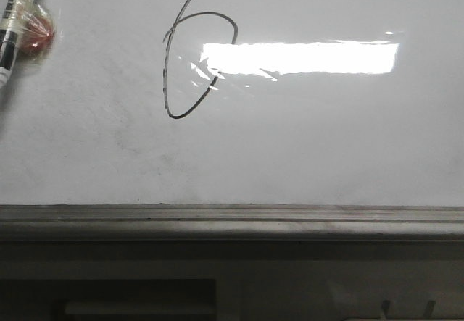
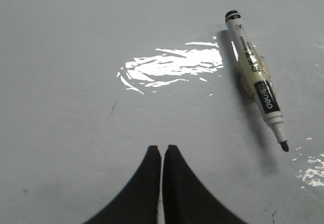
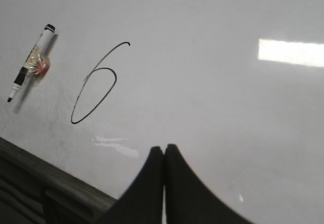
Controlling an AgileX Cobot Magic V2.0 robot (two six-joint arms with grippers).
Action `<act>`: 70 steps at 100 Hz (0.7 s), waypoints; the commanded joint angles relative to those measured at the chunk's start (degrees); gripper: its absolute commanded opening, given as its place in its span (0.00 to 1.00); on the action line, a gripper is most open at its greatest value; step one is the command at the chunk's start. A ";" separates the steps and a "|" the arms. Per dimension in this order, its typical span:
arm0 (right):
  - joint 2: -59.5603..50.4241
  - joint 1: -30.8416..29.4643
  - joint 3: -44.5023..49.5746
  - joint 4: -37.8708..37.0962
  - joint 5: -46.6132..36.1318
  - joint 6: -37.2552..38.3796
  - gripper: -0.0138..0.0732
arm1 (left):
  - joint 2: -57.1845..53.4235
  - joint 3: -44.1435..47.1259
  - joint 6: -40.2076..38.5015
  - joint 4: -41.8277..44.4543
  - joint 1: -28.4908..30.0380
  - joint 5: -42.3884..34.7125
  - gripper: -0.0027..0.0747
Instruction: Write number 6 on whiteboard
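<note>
The number 6 is a thin black loop with a tail rising from its top, drawn on the whiteboard. It also shows in the right wrist view. A white marker with a black label and red tape lies uncapped on the board at the far left, also in the left wrist view and the right wrist view. My left gripper is shut and empty over bare board, apart from the marker. My right gripper is shut and empty, apart from the 6.
A grey metal ledge runs along the board's lower edge, also in the right wrist view. A bright rectangular glare lies right of the 6. Faint grey smudges mark the board.
</note>
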 commanded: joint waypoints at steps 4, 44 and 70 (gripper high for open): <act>-0.93 -0.30 -1.45 1.02 -4.16 -0.48 0.08 | -1.87 2.85 -0.81 -0.29 1.18 -4.14 0.01; -0.93 -0.30 -1.45 1.02 -4.16 -0.48 0.08 | -1.87 2.85 -0.81 -0.87 3.80 -4.14 0.01; -0.93 -0.30 -1.45 1.02 -4.16 -0.48 0.08 | -1.87 2.85 -0.81 -0.98 3.80 -4.03 0.01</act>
